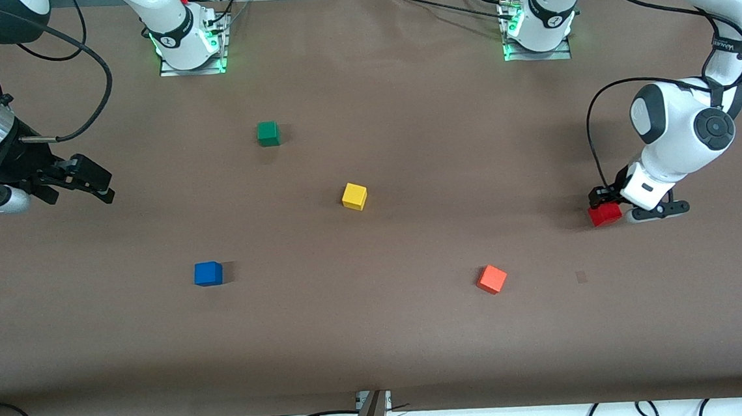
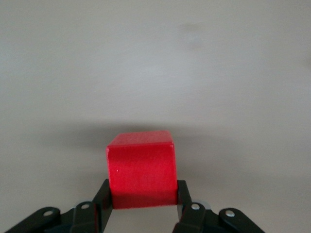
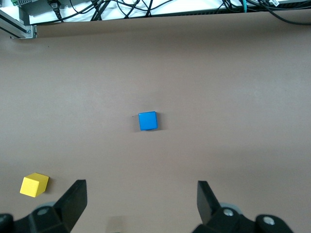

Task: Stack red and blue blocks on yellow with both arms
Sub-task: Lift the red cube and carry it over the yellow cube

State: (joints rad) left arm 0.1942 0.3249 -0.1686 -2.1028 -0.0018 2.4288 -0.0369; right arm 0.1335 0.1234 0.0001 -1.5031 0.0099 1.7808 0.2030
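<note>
Counter (image 1: 380, 338): brown covering, four cubes loose on it, no containers anywhere, so nothing is in or under anything.

Progress, judged from the layout: nothing stacked yet. The first pick looks just made; both placements remain.

Left arm, reaching down at its own end of the counter. Left hand (image 1: 606, 208) is clamped on the red block (image 1: 604, 215); in the left wrist view the fingers (image 2: 103, 198) press the cube's two sides, and the cube is lifted clear of the surface.

Right arm waits at its end of the counter. Right hand (image 1: 91, 182) hangs in the air with its fingers (image 3: 73, 201) spread wide, nothing between them.

Yellow cube (image 1: 354, 196): mid-counter, bare on top, well apart from everything else. It is the base, untouched.

Blue block (image 1: 208, 273): nearer the front camera than the yellow, toward the right arm's end, lying free. The right wrist view looks down on it (image 3: 147, 121).

Not part of the job: green cube (image 1: 268, 133), farther from the front camera than the yellow; orange cube (image 1: 491, 279), nearer, toward the left arm's end.

Left to do: carry red onto yellow, then fetch blue and top the stack.
</note>
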